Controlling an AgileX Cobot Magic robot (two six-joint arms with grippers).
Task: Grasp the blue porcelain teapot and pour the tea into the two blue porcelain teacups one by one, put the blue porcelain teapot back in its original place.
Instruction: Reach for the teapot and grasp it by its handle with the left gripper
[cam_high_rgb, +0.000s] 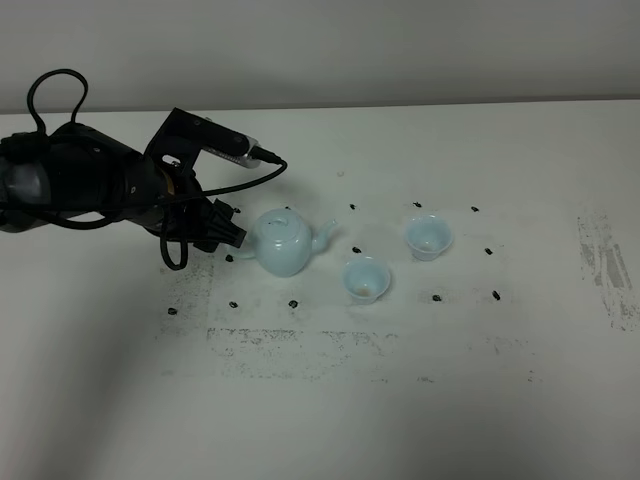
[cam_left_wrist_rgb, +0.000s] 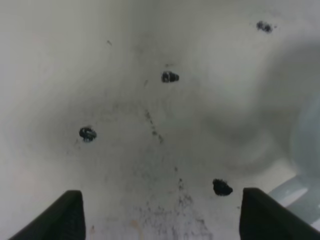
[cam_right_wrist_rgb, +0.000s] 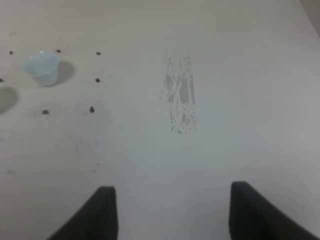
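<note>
The blue porcelain teapot (cam_high_rgb: 285, 242) stands upright on the white table, spout pointing right. One blue teacup (cam_high_rgb: 366, 279) stands just right of the spout and the other (cam_high_rgb: 429, 237) farther right and back. My left gripper (cam_high_rgb: 228, 235) sits low just left of the teapot, by its handle side. In the left wrist view it (cam_left_wrist_rgb: 160, 220) is open and empty, with the teapot (cam_left_wrist_rgb: 307, 140) a pale blur beside one finger. My right gripper (cam_right_wrist_rgb: 170, 210) is open and empty above bare table, out of the exterior high view. One teacup (cam_right_wrist_rgb: 42, 67) shows far off in the right wrist view.
Small black marks (cam_high_rgb: 293, 303) dot the table around the teapot and cups. A grey scuffed patch (cam_high_rgb: 605, 265) lies near the right edge and also shows in the right wrist view (cam_right_wrist_rgb: 180, 97). The table's back edge meets a wall.
</note>
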